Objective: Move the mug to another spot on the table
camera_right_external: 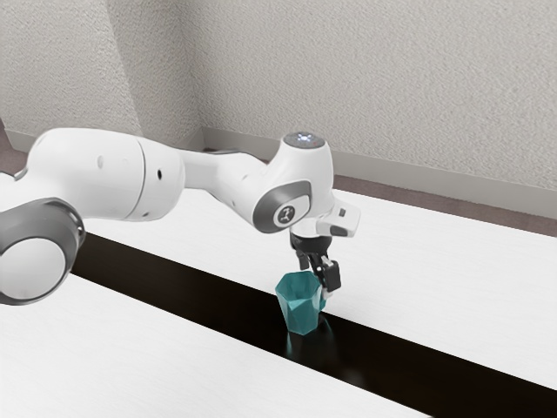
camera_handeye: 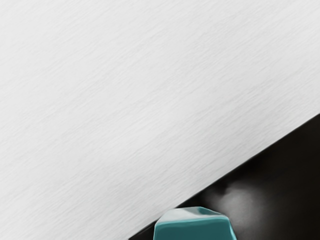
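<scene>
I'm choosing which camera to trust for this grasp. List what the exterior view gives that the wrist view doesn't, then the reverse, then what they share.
Exterior view: the white Franka arm, its pincer down at the rim of the teal mug on the exterior view's right side, and the textured wall behind the table.
Wrist view: a close look down onto the mug's rim just under the hand, and a pale hazy patch on the dark surface beside it.
Both: the teal mug, the white tabletop and the black stripe where the mug stands.
</scene>
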